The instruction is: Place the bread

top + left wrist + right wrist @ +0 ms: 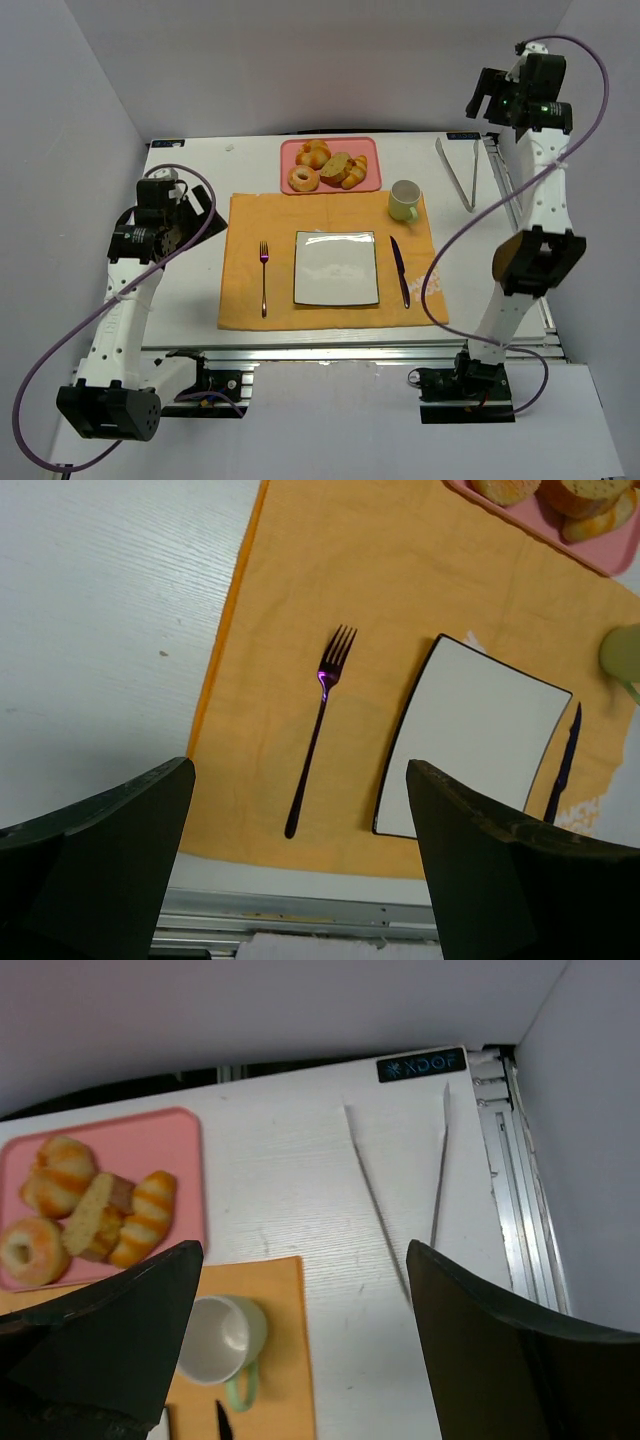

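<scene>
The bread (336, 167) is an oval tan slice lying among other pastries on a pink tray (372, 150) at the back of the table. In the right wrist view the bread (95, 1218) leans between a striped croissant (145, 1218) and a donut (28, 1250). A white square plate (336, 268) lies on an orange placemat (240, 300). My left gripper (193, 207) is open and empty, high over the mat's left edge (300, 770). My right gripper (487, 96) is open and empty, raised at the back right (305, 1250).
A purple fork (264, 275) lies left of the plate and a dark knife (400, 270) right of it. A green cup (404, 200) stands on the mat's back right corner. Metal tongs (460, 172) lie at the right, beside the table's rail. Walls enclose the table.
</scene>
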